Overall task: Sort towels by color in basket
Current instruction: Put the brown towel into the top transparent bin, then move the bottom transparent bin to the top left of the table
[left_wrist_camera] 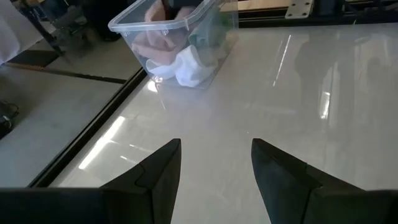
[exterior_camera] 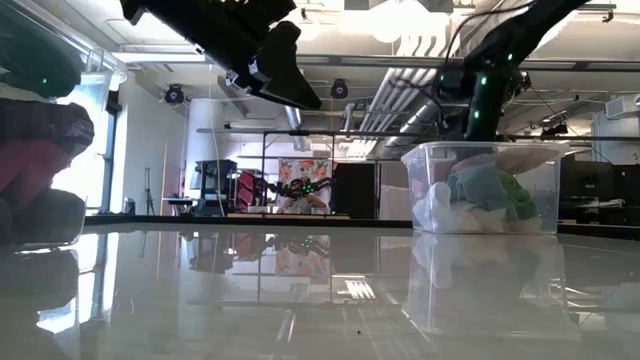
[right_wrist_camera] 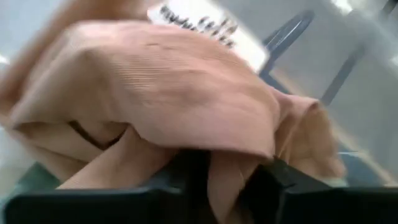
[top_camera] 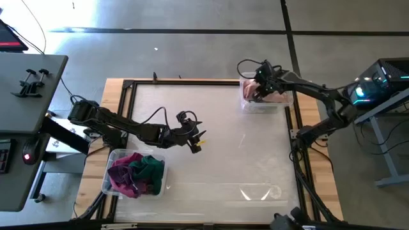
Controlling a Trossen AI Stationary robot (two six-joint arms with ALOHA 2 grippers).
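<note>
Glossy white tabletop (exterior_camera: 300,300), clear bin (exterior_camera: 485,190), workshop ceiling pipes (exterior_camera: 390,95)

Worktop (top_camera: 211,153): two bins, well apart. One bin (top_camera: 135,172) sits at the near-left corner with towels (top_camera: 133,171) piled in it. Second bin (top_camera: 265,97) sits at the far-right corner, also holding towels (exterior_camera: 480,190). Left gripper (top_camera: 195,142) hangs over the worktop just right of the near-left bin, fingers (left_wrist_camera: 155,171) spread apart. Right gripper (top_camera: 259,89) is over the far-right bin, a towel (right_wrist_camera: 168,93) draped across its fingers. Middle of the worktop lies between the two bins.
</note>
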